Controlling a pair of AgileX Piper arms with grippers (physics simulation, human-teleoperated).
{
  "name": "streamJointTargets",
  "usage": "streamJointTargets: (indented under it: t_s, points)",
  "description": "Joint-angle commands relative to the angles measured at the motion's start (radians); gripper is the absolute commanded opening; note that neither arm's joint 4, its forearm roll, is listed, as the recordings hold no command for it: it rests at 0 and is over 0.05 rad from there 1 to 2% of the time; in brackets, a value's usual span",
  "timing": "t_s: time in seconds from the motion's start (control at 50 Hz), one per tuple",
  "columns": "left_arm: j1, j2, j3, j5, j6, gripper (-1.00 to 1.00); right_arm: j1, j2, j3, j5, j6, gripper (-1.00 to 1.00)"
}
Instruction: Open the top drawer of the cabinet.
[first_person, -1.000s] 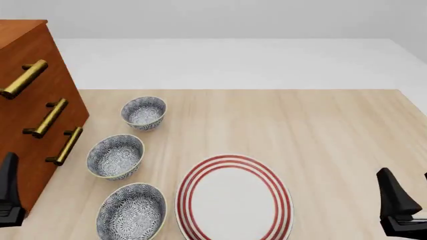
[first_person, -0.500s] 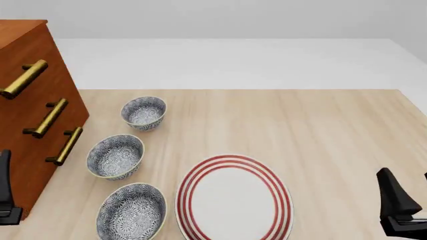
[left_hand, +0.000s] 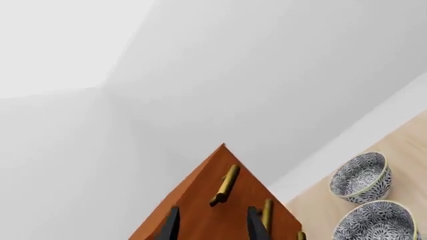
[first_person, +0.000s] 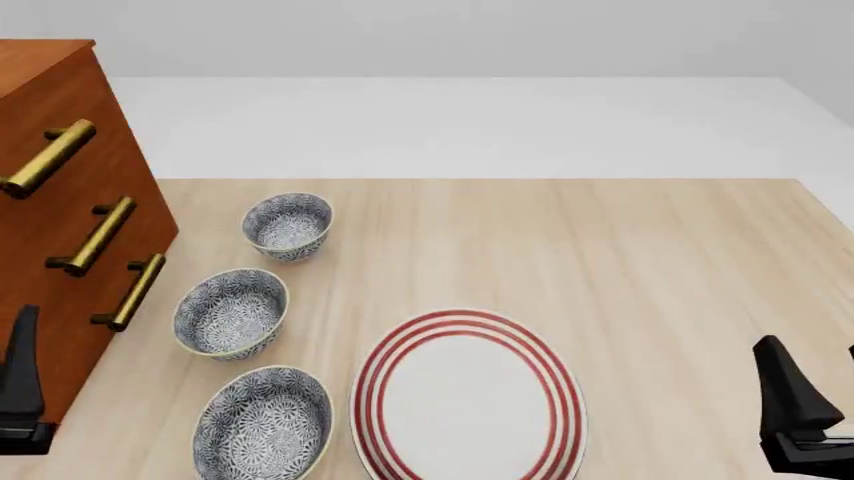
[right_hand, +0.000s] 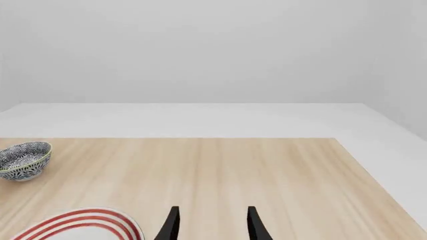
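The cabinet (first_person: 60, 210) stands at the far left of the table (first_person: 667, 260), its drawer fronts facing right toward the open tabletop. Its top drawer (first_person: 54, 130) sits flush with the two below it, its brass handle (first_person: 47, 158) the highest of three. Just beside the cabinet's front, three patterned bowls form a row: the far bowl (first_person: 288, 226), the middle bowl (first_person: 231, 312) and the near bowl (first_person: 263, 423), each apart from the others. A red-ringed plate (first_person: 467, 395) lies to the right of the near bowl, close to the table's near edge.

The left gripper (first_person: 20, 390) hangs low in front of the cabinet's near corner, below the bottom handle and touching nothing; in the left wrist view its two dark fingers (left_hand: 172, 227) stand apart with cabinet wood showing between them. The right gripper (first_person: 801, 420) rests at the near right edge, well apart from everything, and its wrist view shows its fingers (right_hand: 172, 225) spread with bare table between.

The cabinet's left side and top run out of the front view, so its full width cannot be seen. The plate and near bowl are cut off at the bottom edge. Both grippers are only partly in frame there, and the lowest handle is barely visible in the left wrist view.
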Motion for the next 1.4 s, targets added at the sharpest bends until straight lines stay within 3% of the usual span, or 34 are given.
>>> streamJointTargets:
  t_s: [0.02,0.52,1.0,1.26,1.4]
  points:
    - [-0.02,0.0,0.014,-0.046,0.113,1.0,0.0,0.0,0.0,0.0,0.0,1.0]
    - [-0.054,0.001,0.032,-0.044,0.332,1.0,0.0,0.0,0.0,0.0,0.0,1.0]
    - [-0.103,0.02,0.032,-0.015,0.475,1.0,0.0,0.0,0.0,0.0,-0.001,1.0]
    - [-0.079,0.189,0.032,-0.181,0.526,1.0,0.0,0.0,0.0,0.0,0.0,1.0]
    - [-0.064,0.326,0.032,-0.306,0.516,1.0,0.0,0.0,0.0,0.0,0.0,1.0]
